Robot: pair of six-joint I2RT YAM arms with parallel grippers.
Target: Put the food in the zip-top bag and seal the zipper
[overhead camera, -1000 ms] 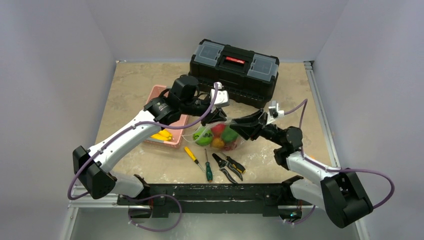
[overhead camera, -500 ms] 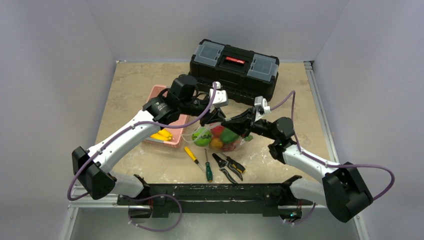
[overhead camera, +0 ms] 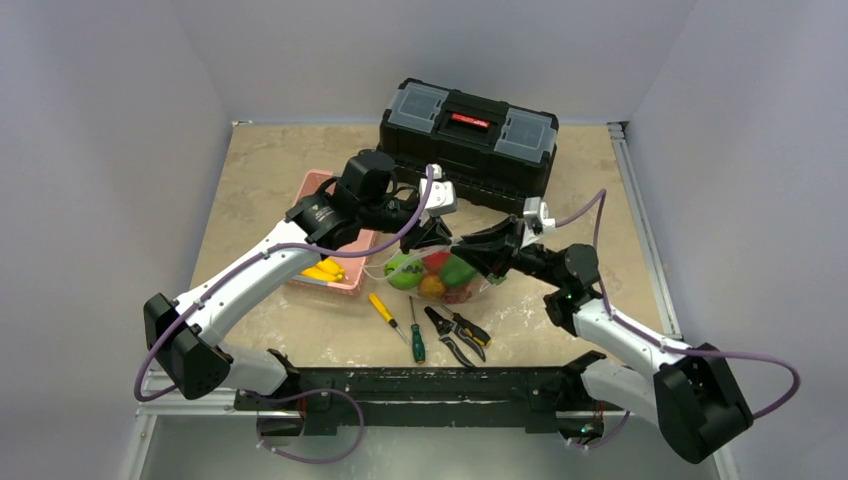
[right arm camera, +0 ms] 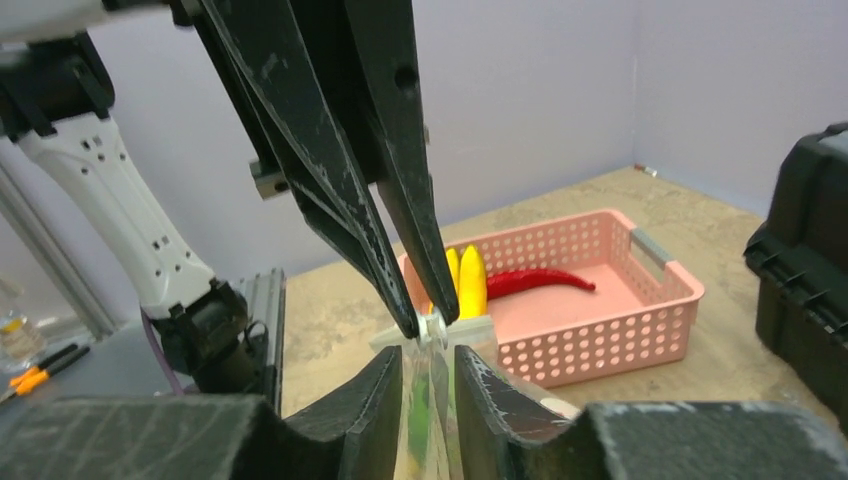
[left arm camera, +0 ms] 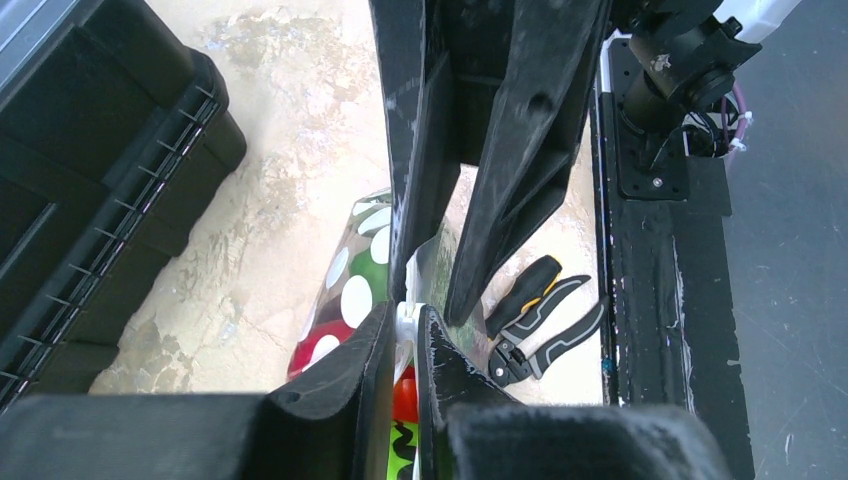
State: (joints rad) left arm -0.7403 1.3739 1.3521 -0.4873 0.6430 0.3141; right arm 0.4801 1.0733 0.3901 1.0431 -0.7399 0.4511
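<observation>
Left wrist: L gripper pinches zipper.

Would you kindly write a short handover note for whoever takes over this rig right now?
Left end effector: shut on the zipper of the zip-top bag.
Right end effector: slightly open, straddling the same edge.
Done: green, red and orange food is inside the bag.
Left: yellow pieces and a red piece lie in the pink basket. Whether the zipper is sealed cannot be told.
</observation>
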